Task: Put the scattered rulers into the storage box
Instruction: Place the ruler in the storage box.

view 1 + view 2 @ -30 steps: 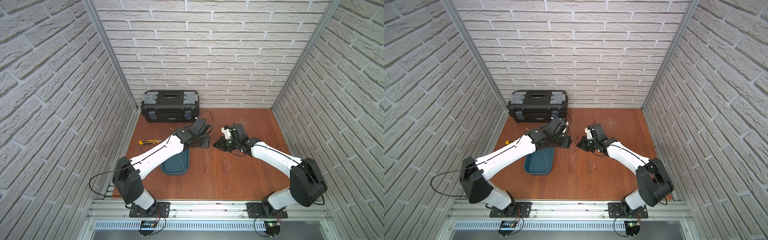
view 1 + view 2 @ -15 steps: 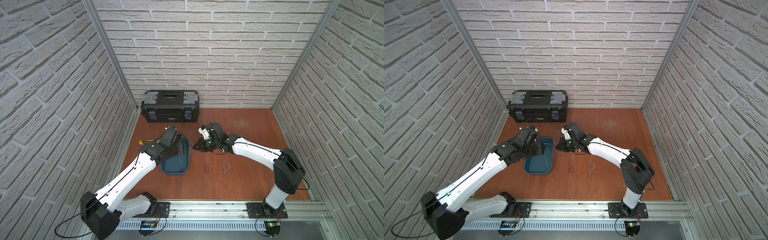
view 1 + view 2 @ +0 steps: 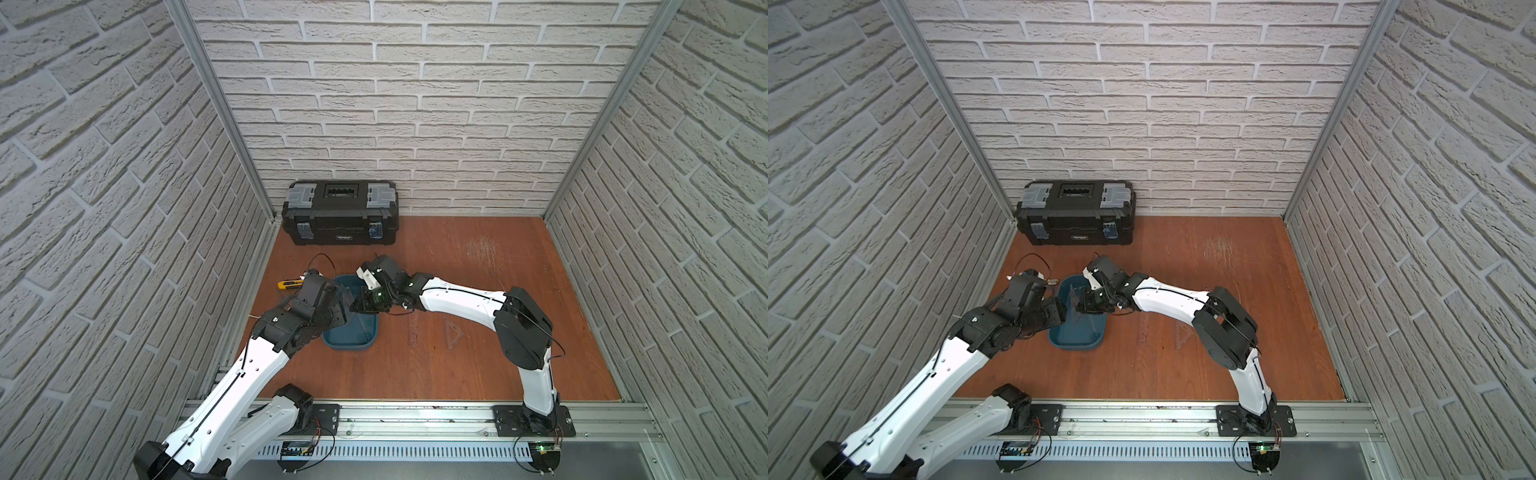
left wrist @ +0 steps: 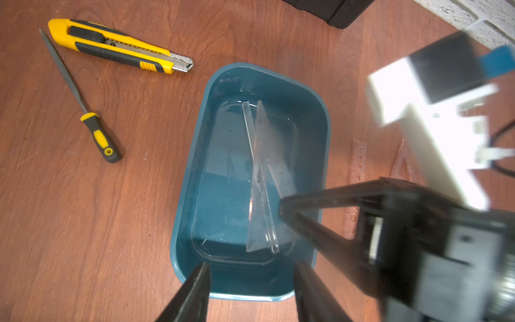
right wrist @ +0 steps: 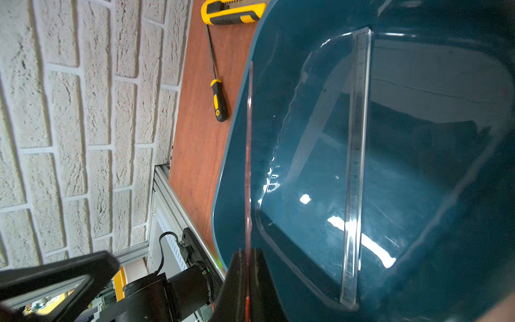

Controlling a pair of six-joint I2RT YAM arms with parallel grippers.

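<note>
1. Two tools are lying on the brown wooden table (image 3: pixel 478 374) at the far left, both left of the box: a yellow utility knife (image 4: pixel 119 46) and a thin black-and-yellow-handled needle file (image 4: pixel 101 138).
2. The left gripper (image 4: pixel 252 266) is hovering over the left side of the shallow teal-blue plastic storage box (image 4: pixel 186 178), its fingers standing apart with nothing between them.
3. The box is sitting left of centre, holding a clear graduated ruler (image 5: pixel 356 167).
4. The right gripper (image 5: pixel 246 256) is pinching a transparent triangular set square (image 5: pixel 248 139), seen edge-on, over the box.
5. Two more see-through rulers, a long straight strip (image 3: pixel 412 332) and a hollow triangle (image 3: pixel 455 332), are lying on the table just right of the box.
</note>
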